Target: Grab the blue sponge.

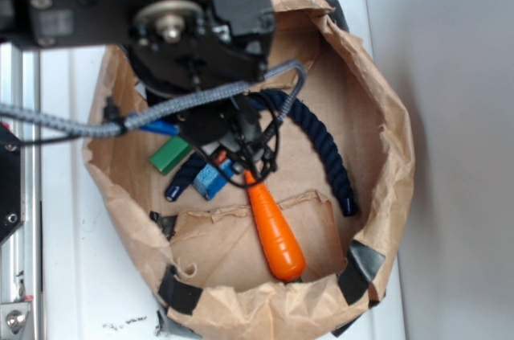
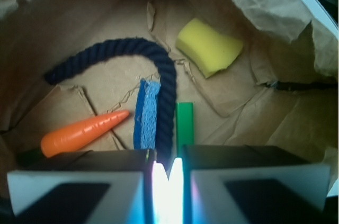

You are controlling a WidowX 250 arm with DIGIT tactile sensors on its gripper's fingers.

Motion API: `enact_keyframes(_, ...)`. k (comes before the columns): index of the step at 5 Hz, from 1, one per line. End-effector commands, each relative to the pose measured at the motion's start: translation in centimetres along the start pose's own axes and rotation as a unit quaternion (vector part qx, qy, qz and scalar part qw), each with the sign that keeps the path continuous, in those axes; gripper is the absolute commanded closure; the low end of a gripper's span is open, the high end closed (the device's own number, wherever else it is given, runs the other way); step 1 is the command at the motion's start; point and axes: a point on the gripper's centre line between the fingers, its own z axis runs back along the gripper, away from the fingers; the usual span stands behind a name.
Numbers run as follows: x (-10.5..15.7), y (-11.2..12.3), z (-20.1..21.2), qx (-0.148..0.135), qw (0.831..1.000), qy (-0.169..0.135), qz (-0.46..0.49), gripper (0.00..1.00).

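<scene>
Fingers nearest the lens, closed almost together, gripping nothing. Blue sponge just beyond the tips, slightly left, on edge on the paper bag floor; long axis near-to-far. Navy rope touching its right side, orange carrot left.

brown paper bag holds navy rope, orange carrot, green block, yellow sponge, all on its floor.
</scene>
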Motion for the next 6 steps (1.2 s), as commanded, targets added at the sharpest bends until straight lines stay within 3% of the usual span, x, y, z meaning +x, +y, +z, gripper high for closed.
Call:
enact_keyframes(1,1.3,-0.7,-2.4,-0.014,0.999,-0.034,0.023,0.00)
enact_keyframes(2,0.9,-2.1,-6.1,-0.018,0.999,-0.038,0.003,0.00)
enact_keyframes(5,1.5,-3.1,-11.7,-0.001,0.998,-0.057,-0.010,0.00)
enact_keyframes(6,1.4,-3.6,-11.5,-0.007,0.997,-0.071,0.001,1.00)
